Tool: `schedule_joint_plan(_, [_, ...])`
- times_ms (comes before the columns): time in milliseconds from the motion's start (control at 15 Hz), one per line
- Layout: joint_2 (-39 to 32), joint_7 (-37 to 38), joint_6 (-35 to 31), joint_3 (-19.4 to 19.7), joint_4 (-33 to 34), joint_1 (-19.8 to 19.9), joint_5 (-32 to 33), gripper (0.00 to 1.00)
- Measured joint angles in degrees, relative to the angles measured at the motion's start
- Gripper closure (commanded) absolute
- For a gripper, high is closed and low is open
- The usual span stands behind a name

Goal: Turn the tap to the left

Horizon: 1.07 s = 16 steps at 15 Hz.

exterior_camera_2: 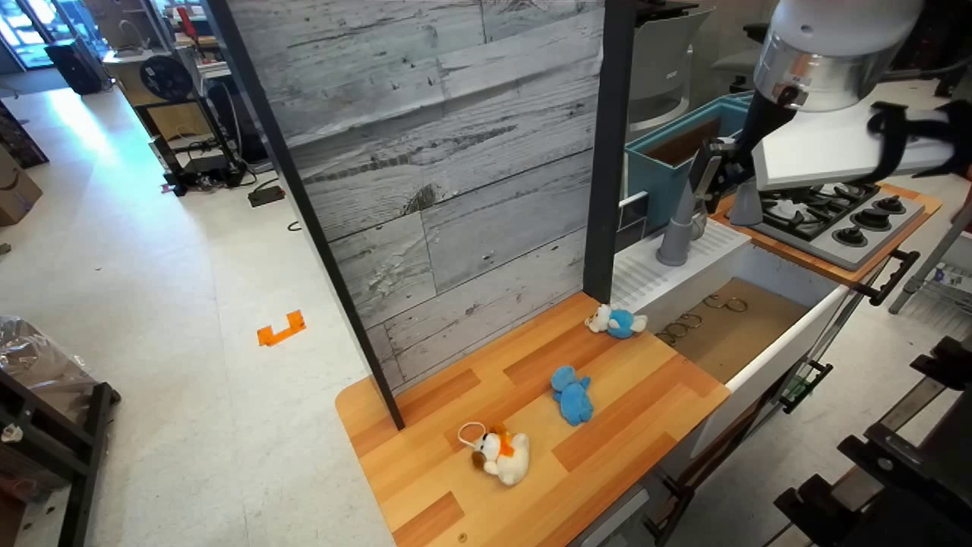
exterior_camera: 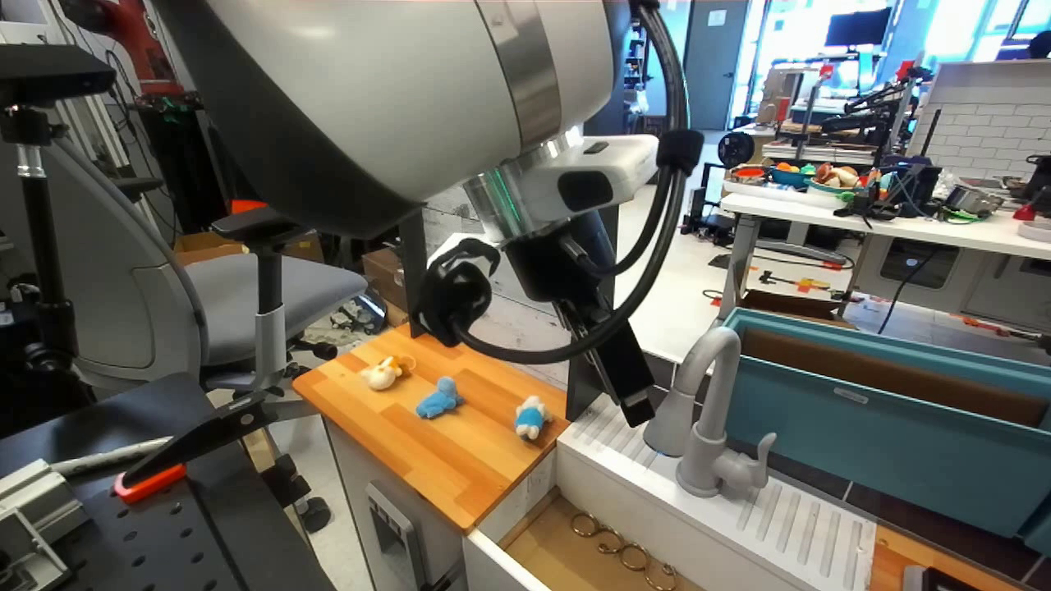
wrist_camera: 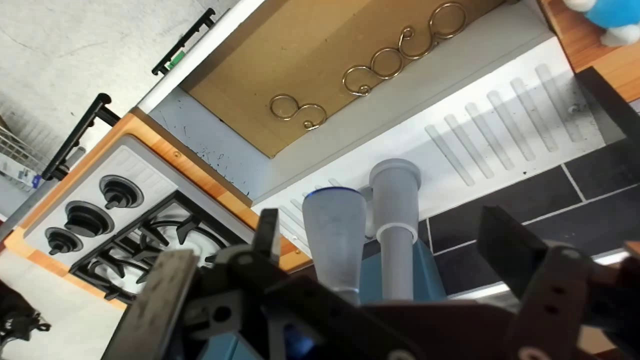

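The light grey tap (exterior_camera: pixel 708 447) stands on the white ridged ledge behind the sink. Its gooseneck curves over to a flared spout head (exterior_camera: pixel 669 423), and a small side handle (exterior_camera: pixel 759 464) sits at its base. The tap also shows in an exterior view (exterior_camera_2: pixel 674 243) and in the wrist view (wrist_camera: pixel 397 205). My gripper (wrist_camera: pixel 380 220) is open, with one finger on each side of the tap's neck and spout head in the wrist view. In both exterior views the gripper (exterior_camera: pixel 639 402) (exterior_camera_2: pixel 706 182) is up by the gooseneck. I cannot tell whether it touches the tap.
The sink (exterior_camera: pixel 706 542) holds gold wire loops (wrist_camera: pixel 372 68). A teal planter box (exterior_camera: pixel 870 443) stands close behind the tap. A stove (exterior_camera_2: pixel 828 239) is beside the sink. Small plush toys (exterior_camera: pixel 439 398) lie on the wooden counter (exterior_camera: pixel 435 468), backed by a wood-patterned panel (exterior_camera_2: pixel 456 190).
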<state>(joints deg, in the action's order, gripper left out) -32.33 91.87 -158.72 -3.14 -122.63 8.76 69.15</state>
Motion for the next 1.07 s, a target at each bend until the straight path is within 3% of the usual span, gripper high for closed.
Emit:
schedule_joint_plan(467, [-6.5, 1.2, -1.1, 0.5, 7.6, 0.0, 2.8, 0.00])
schedule_joint_plan(1067, [-8.9, 3.6, -1.1, 2.1, 9.0, -0.4, 7.9, 0.00])
